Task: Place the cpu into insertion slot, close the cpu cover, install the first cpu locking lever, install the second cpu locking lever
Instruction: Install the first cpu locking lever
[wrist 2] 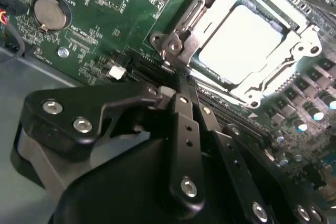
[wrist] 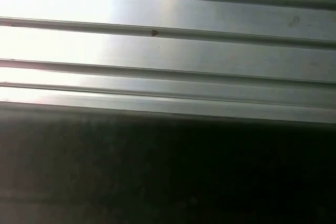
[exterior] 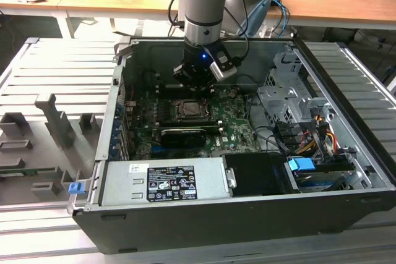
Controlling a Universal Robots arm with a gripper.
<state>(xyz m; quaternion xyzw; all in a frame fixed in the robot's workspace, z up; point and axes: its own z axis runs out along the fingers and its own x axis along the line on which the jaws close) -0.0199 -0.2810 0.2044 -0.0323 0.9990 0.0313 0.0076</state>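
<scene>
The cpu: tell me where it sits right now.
In the second wrist view the cpu lies in the insertion slot, framed by the cpu cover, just beyond the gripper.

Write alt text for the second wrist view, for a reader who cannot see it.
A cpu with a pale metal face sits in the insertion slot, framed by the closed silver cpu cover, on a green motherboard. The black gripper fills the foreground, its tip near the cover's corner. A round coin battery lies beyond.
</scene>
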